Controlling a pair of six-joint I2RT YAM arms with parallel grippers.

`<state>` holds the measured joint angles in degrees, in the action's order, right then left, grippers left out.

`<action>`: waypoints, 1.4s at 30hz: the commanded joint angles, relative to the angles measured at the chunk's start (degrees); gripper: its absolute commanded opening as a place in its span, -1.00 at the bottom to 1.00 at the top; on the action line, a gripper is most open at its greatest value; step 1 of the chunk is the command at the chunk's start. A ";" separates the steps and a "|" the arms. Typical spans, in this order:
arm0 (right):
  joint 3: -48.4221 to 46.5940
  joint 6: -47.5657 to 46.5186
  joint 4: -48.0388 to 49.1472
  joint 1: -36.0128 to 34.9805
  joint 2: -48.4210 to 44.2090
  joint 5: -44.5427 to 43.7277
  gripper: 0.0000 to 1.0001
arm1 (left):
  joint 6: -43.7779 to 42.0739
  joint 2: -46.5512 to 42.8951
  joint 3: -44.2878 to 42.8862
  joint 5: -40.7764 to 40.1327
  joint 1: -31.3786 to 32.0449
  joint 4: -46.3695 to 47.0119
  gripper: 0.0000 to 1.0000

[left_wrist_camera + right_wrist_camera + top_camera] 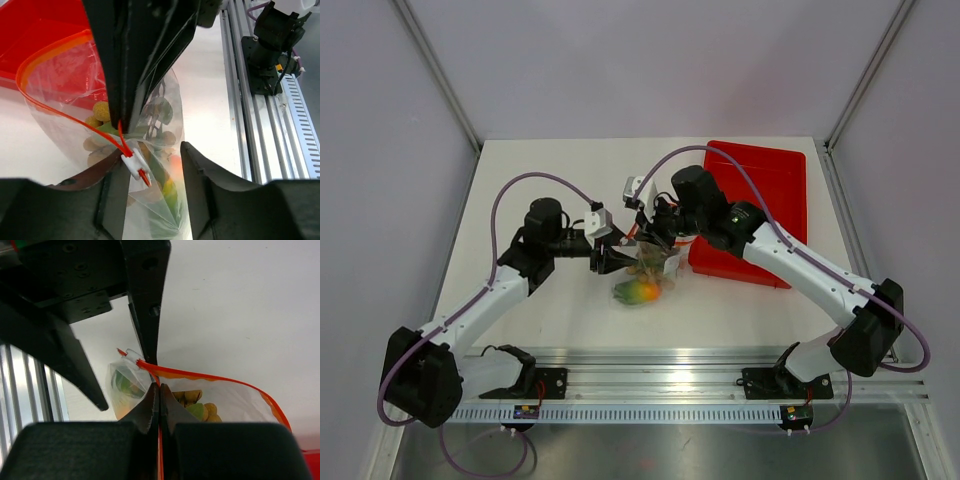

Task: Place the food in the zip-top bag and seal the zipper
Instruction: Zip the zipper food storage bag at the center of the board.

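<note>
Left end effector parted; right end effector pinched (jaws flush).

From above, the zip-top bag is half hidden under the left fingers and right fingers, and its zipper is too small to follow there. In the left wrist view the right fingers hide the bag's upper middle, the bottom edge cuts off its lower part, and the food blurs behind crinkled plastic.

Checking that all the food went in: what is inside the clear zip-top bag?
Inside the zip-top bag: tan-brown balls, a green fruit and the orange-green mango shape. The right gripper, pinching the zipper, covers part of the contents.
</note>
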<state>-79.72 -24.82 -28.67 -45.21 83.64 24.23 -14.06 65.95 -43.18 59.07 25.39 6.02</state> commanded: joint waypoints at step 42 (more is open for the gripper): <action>8.54 10.24 14.62 -0.05 -7.44 -5.24 -0.76 | 16.09 -3.72 6.26 -5.19 -4.12 21.22 -1.00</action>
<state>-69.38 -12.67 -14.22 -45.21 78.06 20.16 1.58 62.37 -36.16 51.48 21.67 23.94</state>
